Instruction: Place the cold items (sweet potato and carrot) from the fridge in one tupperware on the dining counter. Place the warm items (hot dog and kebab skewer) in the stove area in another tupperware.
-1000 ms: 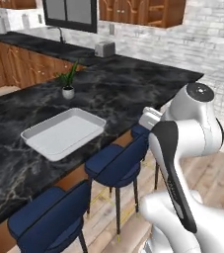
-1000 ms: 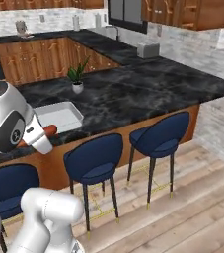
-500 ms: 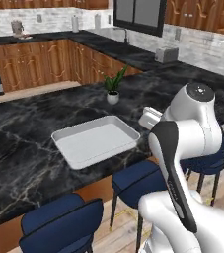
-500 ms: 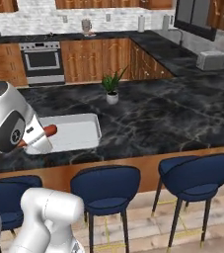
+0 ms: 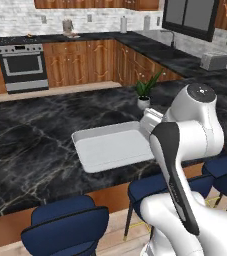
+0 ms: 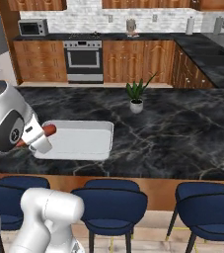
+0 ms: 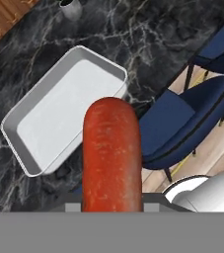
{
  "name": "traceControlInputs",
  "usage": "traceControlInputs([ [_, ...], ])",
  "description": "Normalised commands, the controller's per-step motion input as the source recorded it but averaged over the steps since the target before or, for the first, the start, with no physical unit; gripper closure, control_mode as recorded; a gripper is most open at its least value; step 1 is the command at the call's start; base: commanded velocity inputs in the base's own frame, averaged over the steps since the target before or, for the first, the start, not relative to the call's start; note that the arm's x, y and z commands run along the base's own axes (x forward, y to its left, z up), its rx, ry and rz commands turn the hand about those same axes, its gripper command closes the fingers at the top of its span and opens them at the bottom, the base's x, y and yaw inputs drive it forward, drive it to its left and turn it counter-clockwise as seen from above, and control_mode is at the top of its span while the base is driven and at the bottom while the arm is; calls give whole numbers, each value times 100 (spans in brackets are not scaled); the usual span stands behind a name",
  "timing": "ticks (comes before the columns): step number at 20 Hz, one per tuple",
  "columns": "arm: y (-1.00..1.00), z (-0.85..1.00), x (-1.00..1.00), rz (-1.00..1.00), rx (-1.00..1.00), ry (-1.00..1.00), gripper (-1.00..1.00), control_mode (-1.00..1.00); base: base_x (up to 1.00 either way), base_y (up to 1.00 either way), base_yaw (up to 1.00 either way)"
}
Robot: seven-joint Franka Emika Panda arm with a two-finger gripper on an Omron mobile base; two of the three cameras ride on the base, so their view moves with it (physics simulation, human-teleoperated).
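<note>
- Pincer (image 6: 34, 138), at left: clamped on the hot dog (image 7: 112, 155), which juts forward for carrying.
- Tupperware (image 6: 79, 140), centre: open and empty on the tabletop (image 6: 182, 133), ready for warm items.
- Potted plant (image 6: 136, 96), right: stands behind, apart.

Black marble counter (image 6: 182, 133) with small potted plant (image 6: 136, 97), navy stools (image 6: 111, 200) along its near edge on wood floor; wooden cabinets, steel oven (image 6: 84, 55), brick backsplash behind.
</note>
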Motion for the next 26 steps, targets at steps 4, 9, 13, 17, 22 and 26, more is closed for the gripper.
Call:
traceControlInputs([
  [4, 0, -5, 50, -1, 0, 13, 100, -100, 49, -2, 9],
  [9, 6, -27, 100, -21, 0, 38, 100, -100, 0, 0, 0],
  [13, 17, -48, 87, -32, 0, 26, 100, -100, 0, 0, 0],
  [17, 5, -66, 77, -23, 0, 11, 100, -100, 0, 0, 0],
  [22, -2, -64, 62, -10, 1, 9, 100, -100, 0, 0, 0],
  [26, -5, -61, 66, 0, 1, 0, 100, -100, 0, 0, 0],
])
